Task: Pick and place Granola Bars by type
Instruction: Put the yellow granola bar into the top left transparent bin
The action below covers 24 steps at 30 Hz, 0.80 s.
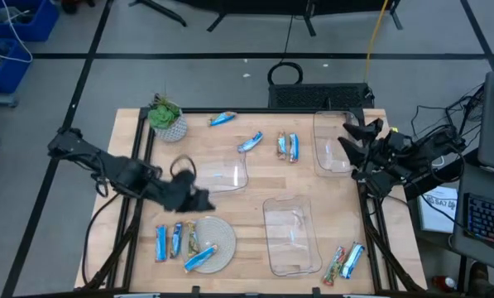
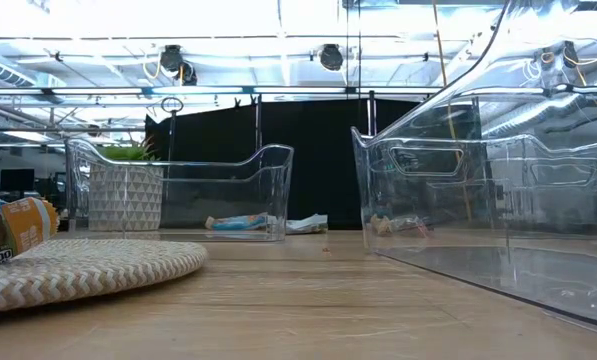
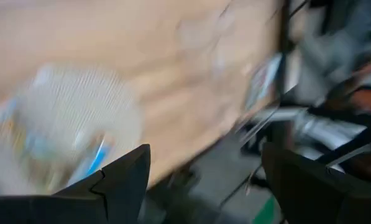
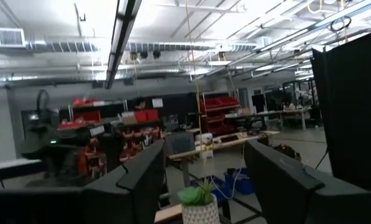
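Counting in the high view, ten granola bars (image 1: pixel 291 146) lie loose on the wooden table (image 1: pixel 247 203). Taking the round woven plate (image 1: pixel 211 244) as the landmark: two bars sit on it, a blue one (image 1: pixel 200 260) at its near rim and a multicoloured one (image 1: pixel 192 237) on its left part. Just left of the plate lie two more blue bars (image 1: pixel 160 243), side by side. Well beyond the plate, toward the far side of the table, are four: one blue bar (image 1: pixel 222 119) near the far edge, one (image 1: pixel 250 143) at the far corner of a bin, and a pair, one multicoloured and one blue, just right of that. Far to the plate's right, at the near right corner, lie two more (image 1: pixel 344 261), touching.

Three clear plastic bins stand empty: one (image 1: pixel 222 173) just beyond the plate, one (image 1: pixel 291 235) directly right of it, one (image 1: pixel 333 142) at the far right. A potted plant (image 1: pixel 167 117) stands at the far left corner.

The left gripper (image 1: pixel 194 199) hovers just beyond the plate's far-left rim, its fingers (image 3: pixel 120 180) spread wide and holding nothing. The right gripper (image 1: pixel 352 136) hangs over the far-right bin, fingers (image 4: pixel 141 177) partly open and empty, aimed out at the room.
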### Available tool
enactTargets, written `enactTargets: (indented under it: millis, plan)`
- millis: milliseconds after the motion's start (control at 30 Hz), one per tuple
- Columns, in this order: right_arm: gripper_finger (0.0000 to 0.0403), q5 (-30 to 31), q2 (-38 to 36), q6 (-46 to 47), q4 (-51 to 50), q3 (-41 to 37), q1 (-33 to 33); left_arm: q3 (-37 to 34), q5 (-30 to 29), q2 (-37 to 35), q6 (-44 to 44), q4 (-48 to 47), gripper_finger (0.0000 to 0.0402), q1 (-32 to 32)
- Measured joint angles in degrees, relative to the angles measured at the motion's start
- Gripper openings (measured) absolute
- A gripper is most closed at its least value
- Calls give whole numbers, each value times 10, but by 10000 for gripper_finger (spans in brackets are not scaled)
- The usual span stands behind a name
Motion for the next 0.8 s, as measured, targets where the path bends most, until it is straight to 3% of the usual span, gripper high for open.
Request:
enactTargets:
  millis: [133, 233, 333, 433, 800]
  plan:
    - [210, -1, 0, 8, -24, 0, 0, -3, 44, 47, -106, -1, 310, -58]
    - [210, -2, 0, 6, -36, 0, 0, -4, 42, 84, -162, -8, 310, -92]
    - [210, -3, 0, 3, -40, 0, 0, -4, 32, 116, -212, -21, 310, -107]
    - [210, -3, 0, 2, -42, 0, 0, -4, 67, 151, -286, -60, 310, -109]
    - [210, -3, 0, 2, -48, 0, 0, -4, 103, 273, -320, -63, 310, -105]
